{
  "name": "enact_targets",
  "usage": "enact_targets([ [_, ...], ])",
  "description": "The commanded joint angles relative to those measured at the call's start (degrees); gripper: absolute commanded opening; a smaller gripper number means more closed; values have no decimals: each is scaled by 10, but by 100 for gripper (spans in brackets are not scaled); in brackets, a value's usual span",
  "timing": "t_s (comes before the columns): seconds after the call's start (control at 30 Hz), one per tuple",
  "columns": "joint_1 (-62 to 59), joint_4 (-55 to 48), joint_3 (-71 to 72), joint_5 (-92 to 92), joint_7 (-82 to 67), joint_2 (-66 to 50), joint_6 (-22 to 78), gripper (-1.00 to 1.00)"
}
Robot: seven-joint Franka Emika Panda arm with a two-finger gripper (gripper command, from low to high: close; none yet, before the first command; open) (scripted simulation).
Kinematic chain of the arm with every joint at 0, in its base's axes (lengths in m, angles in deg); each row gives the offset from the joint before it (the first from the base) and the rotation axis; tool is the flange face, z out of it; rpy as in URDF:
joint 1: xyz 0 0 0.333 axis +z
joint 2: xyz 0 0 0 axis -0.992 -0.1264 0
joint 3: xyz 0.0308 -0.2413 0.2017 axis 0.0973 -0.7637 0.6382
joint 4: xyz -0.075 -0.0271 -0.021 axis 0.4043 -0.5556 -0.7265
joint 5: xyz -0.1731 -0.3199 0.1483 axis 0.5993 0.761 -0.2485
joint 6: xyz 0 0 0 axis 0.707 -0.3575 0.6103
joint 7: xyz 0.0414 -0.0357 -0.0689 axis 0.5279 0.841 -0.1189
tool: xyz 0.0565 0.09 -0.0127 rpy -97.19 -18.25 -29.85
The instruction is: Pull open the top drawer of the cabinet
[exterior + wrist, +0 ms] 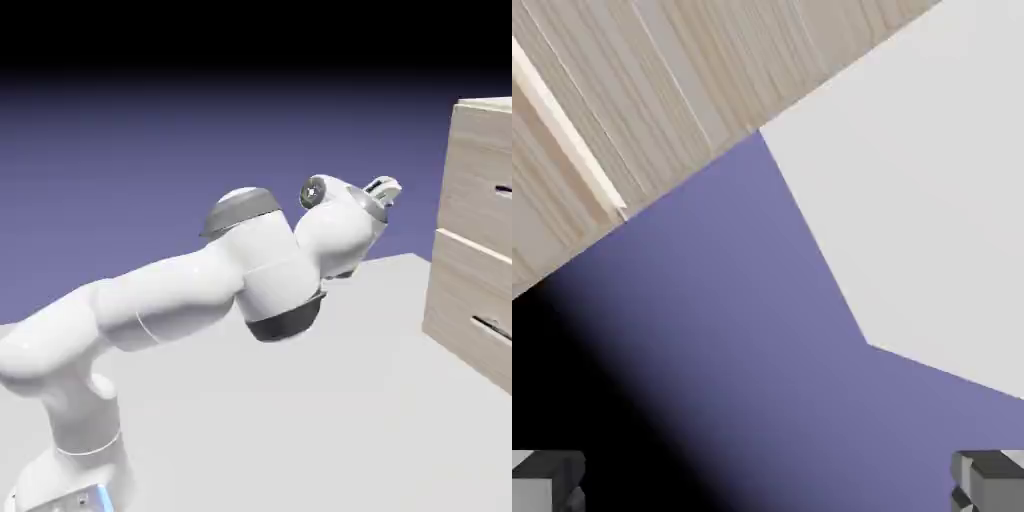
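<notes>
Arm, white and jointed, rises from the exterior view's lower left above a pale grey worktop [300, 400] and reaches right. Its claw [385, 190] is released, the two fingertips wide apart with nothing between them, and well apart from the cabinet [470, 260]. This stands at the exterior view's right edge, in pale beige wood grain, partly cropped. Its top drawer [478, 175], with a dark slot handle [504, 190], sits closed above a similar panel [470, 310].

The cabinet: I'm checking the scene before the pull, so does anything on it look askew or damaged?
Nothing stands out: in the exterior view, the top drawer looks closed and undamaged, and the cabinet appears upright.
</notes>
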Motion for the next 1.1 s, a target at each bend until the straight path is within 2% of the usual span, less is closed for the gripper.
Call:
enact_targets([
  [0.0,-7,-10,12,19,-25,-15,3,0],
  [0.43,-96,-140,171,266,-345,-205,34,0],
  [0.77,21,-327,167,226,-410,-204,-35,0],
  [0.8,21,-327,167,226,-410,-204,-35,-100],
  [1.07,-63,-182,189,261,-386,-227,25,-100],
])
